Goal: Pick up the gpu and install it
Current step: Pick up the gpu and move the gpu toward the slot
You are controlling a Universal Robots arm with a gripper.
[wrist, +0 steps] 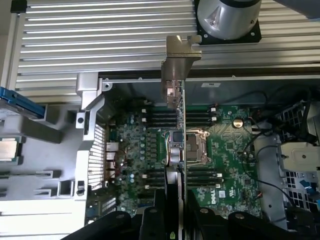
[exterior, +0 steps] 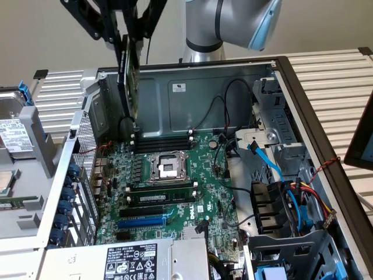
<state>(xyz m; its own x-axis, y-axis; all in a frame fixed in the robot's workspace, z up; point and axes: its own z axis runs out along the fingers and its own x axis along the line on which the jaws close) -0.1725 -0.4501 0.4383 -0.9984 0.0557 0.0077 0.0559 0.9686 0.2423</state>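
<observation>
The end effector [exterior: 125, 34] is clamped on the gpu [exterior: 129, 76], its black fingers [wrist: 145, 222] pressing on either face of the card so that it hangs edge-on. In the wrist view the end effector [wrist: 176, 222] shows as two dark masses with the thin gpu [wrist: 176, 115] running out from between them and ending in its silver bracket [wrist: 180, 50]. In the exterior view the gpu is held upright and slightly tilted, raised above the open computer case [exterior: 192, 87] near its rear corner at the exterior view's left, with its lower end hanging over the rear edge of the motherboard [exterior: 198, 175] and apart from it. Beneath and just past the card lie the dark memory slots [exterior: 163, 142], then the CPU socket [exterior: 168, 167] with its metal frame. Nearer the camera a memory stick [exterior: 158, 198] is seated in a slot, and beyond that the blue expansion slot [exterior: 141, 221] stands bare. A power supply [exterior: 125, 259] with a white label sits at the near edge of the case. A blue cable [exterior: 265, 157] and a bundle of coloured wires [exterior: 306, 198] lie on the exterior view's right. The silver robot arm [exterior: 233, 23] rises behind the case, which rests on a slatted metal worktop [exterior: 332, 76].
</observation>
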